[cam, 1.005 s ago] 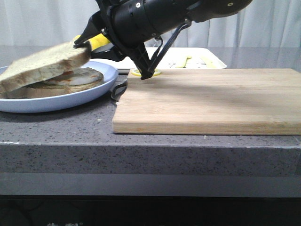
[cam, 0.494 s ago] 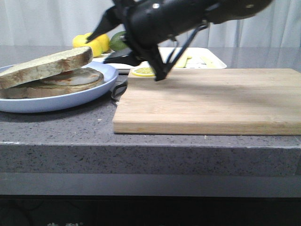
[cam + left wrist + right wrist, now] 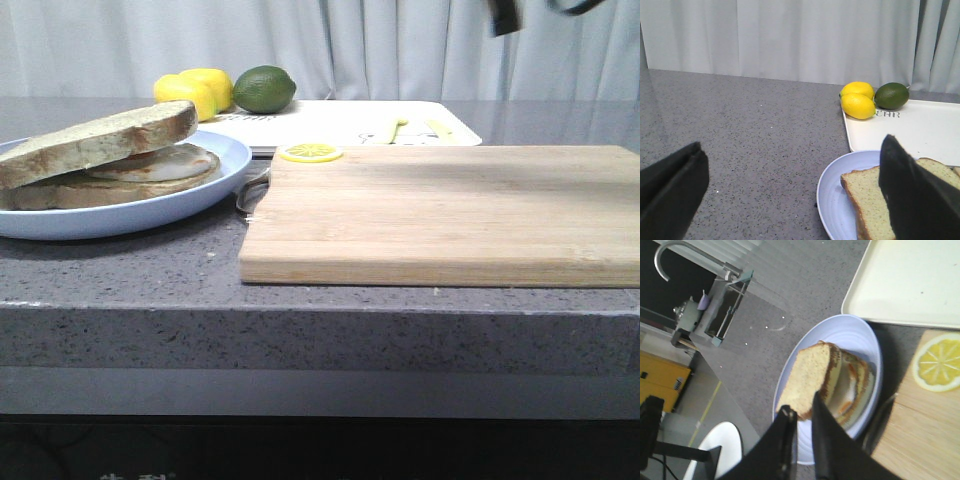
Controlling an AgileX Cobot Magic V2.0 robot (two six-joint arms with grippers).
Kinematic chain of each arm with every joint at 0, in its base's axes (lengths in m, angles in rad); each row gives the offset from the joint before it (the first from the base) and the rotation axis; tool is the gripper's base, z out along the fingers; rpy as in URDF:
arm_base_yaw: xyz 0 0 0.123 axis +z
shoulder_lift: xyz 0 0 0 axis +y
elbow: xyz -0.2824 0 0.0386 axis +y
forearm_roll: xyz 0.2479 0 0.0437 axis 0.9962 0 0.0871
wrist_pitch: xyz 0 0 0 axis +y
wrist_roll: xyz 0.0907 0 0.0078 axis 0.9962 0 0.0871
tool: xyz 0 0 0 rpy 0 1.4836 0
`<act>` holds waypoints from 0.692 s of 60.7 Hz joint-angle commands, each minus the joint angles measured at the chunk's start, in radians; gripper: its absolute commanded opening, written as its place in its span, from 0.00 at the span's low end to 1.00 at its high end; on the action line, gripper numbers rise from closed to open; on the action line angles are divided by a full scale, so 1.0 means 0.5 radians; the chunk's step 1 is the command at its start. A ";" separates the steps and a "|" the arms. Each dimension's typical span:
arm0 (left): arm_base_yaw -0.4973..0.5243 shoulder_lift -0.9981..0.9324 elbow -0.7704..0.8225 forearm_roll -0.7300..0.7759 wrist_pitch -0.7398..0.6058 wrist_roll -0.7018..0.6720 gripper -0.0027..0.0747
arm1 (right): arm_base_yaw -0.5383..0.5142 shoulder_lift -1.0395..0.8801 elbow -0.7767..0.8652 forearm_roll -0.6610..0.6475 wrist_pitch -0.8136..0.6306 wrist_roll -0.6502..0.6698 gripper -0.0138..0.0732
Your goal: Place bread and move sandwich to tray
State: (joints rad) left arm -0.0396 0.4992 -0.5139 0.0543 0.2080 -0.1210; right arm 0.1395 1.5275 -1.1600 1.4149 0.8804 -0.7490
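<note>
The bread (image 3: 100, 140) lies on top of the sandwich (image 3: 150, 168), whose egg layer shows beneath it, on the pale blue plate (image 3: 215, 190) at the left. The white tray (image 3: 340, 118) sits behind the plate and board. My right gripper (image 3: 801, 407) hovers high above the plate (image 3: 850, 335), its fingers a narrow gap apart and holding nothing; the bread (image 3: 807, 385) shows below them. In the front view only a dark bit of the right arm (image 3: 505, 12) shows. My left gripper (image 3: 790, 200) is wide open beside the plate (image 3: 835, 200), with the bread (image 3: 870, 205) near one finger.
A wooden cutting board (image 3: 450, 210) fills the right of the counter, with a lemon slice (image 3: 309, 152) at its far left corner. Two lemons (image 3: 195, 90) and an avocado (image 3: 264, 88) rest at the tray's left end. A dark utensil (image 3: 255, 186) lies between plate and board.
My right gripper let go of the bread, which settled onto the egg slice. The arm then rose up and to the right, almost out of the front view.
</note>
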 commanded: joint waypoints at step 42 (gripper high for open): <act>0.002 0.015 -0.079 -0.001 -0.169 -0.007 0.90 | -0.291 -0.849 -0.102 -2.381 -0.117 1.182 0.09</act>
State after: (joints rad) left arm -0.0396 0.4992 -0.5139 0.0543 0.2080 -0.1210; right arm -0.0111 1.1919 -1.2252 0.2799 0.9426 -0.2041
